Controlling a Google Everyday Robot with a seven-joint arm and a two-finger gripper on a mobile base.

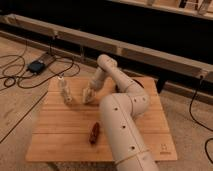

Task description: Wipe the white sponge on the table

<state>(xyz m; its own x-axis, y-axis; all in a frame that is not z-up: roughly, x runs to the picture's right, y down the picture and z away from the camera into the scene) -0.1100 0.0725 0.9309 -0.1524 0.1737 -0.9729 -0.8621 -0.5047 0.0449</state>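
Note:
The white sponge (88, 96) rests on the light wooden table (60, 142), in the back half and left of the middle. My gripper (90, 92) comes down onto it from the upper right. It is shut on the sponge and presses it against the planks. The fingers cover most of the sponge, so only its cream lower edge shows. My pale arm runs from the bottom of the view, bends over the right side of the table and reaches back left to the sponge.
A small pale bottle (64, 90) stands just left of the sponge. A dark red-brown oblong object (93, 133) lies near the front middle of the table. Black cables and a dark box (38, 66) lie on the floor to the left. A long rail runs behind.

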